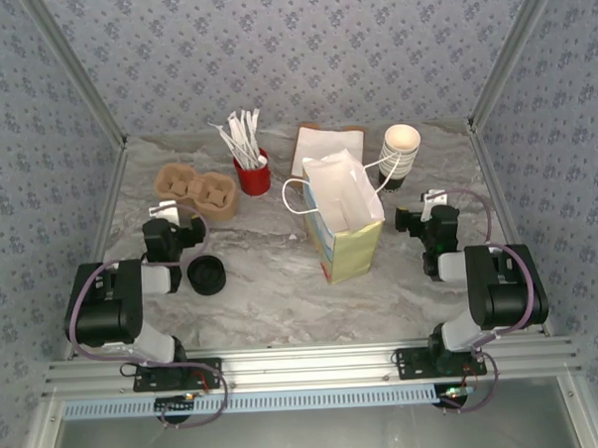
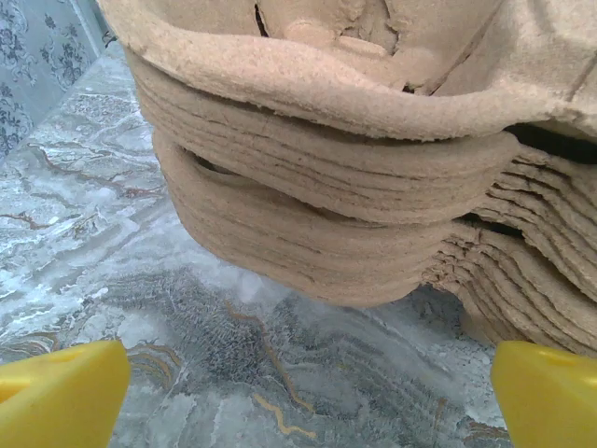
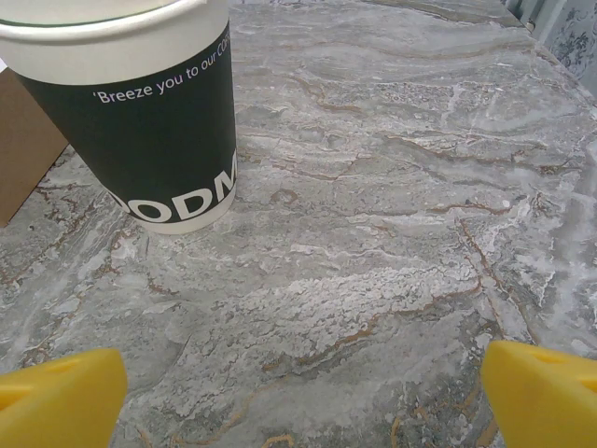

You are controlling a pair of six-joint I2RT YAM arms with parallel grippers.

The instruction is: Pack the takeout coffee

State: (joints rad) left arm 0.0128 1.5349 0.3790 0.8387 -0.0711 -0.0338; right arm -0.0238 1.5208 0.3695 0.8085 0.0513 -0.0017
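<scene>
The takeout coffee is out of view. A white and yellow paper bag stands open in the middle of the table. My left gripper is open just short of a stack of brown pulp cup carriers. In the left wrist view the carriers rise close ahead, with bare marble between the yellow fingertips of the left gripper. My right gripper is open over bare table right of the bag. Ahead of the right gripper, to the left, stands a stack of lidless dark cups.
The lidless cup stack stands at the back right, beside white napkins. A red cup of wrapped stirrers stands at the back centre. Loose black lids lie by the left arm. Metal frame posts bound the table's sides.
</scene>
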